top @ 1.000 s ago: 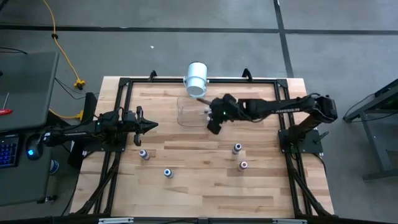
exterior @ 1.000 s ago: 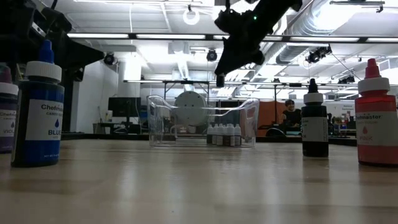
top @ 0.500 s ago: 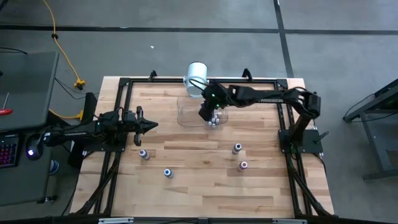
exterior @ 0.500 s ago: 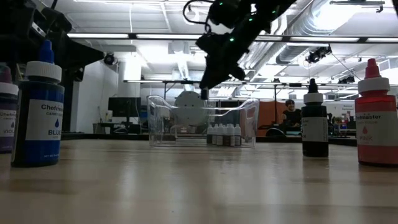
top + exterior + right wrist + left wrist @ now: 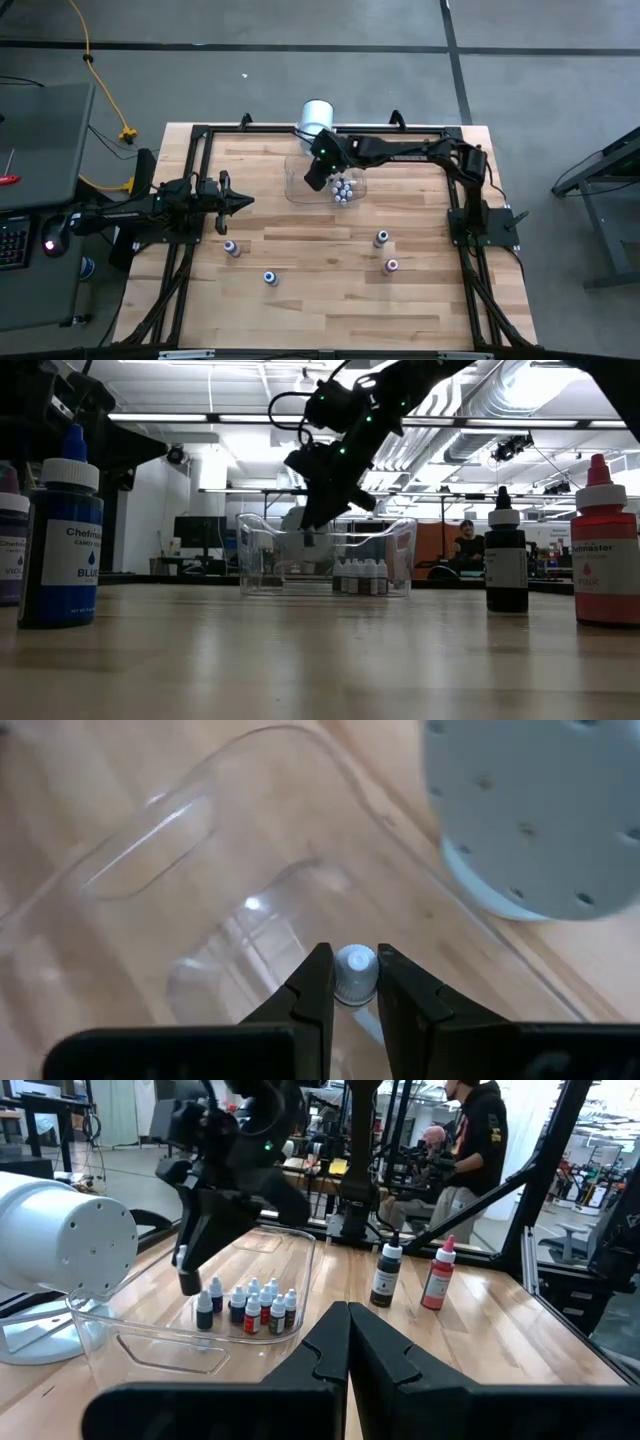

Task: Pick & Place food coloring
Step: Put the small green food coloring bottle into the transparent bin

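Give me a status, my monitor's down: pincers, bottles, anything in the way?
Right pincer shut on small bottle, over clear tub. Left pincer shut, parked table left. Small bottles clustered in tub. White cylinder close behind.

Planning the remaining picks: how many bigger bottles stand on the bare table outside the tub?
4: two near the left arm, two on the right side.

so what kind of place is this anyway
Probably a robotics lab or workshop: a wooden table framed in black rails on a bare concrete floor, exposed ceiling ducts under strip lights, and more metal rigs with a person standing among them.
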